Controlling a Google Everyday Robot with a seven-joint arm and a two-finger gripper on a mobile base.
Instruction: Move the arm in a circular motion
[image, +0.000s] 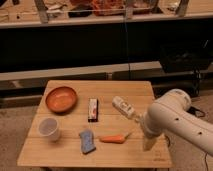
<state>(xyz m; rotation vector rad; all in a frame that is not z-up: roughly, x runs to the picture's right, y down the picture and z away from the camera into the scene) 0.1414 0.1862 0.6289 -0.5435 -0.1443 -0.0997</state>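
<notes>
The cream-white arm (172, 117) reaches in from the right edge, with a bulbous joint with small dark dots over the table's right side. Its narrow tapered end, the gripper (148, 144), points down over the table's front right part. It hangs just right of the carrot (114, 139) and in front of the lying white bottle (124, 107). It touches neither, and nothing shows in it.
On the wooden table (65, 155) are an orange bowl (61, 99), a dark bar (93, 109), a white cup (49, 129) and a blue sponge (87, 141). A dark counter with cluttered shelves stands behind. Black equipment and cables sit at the right.
</notes>
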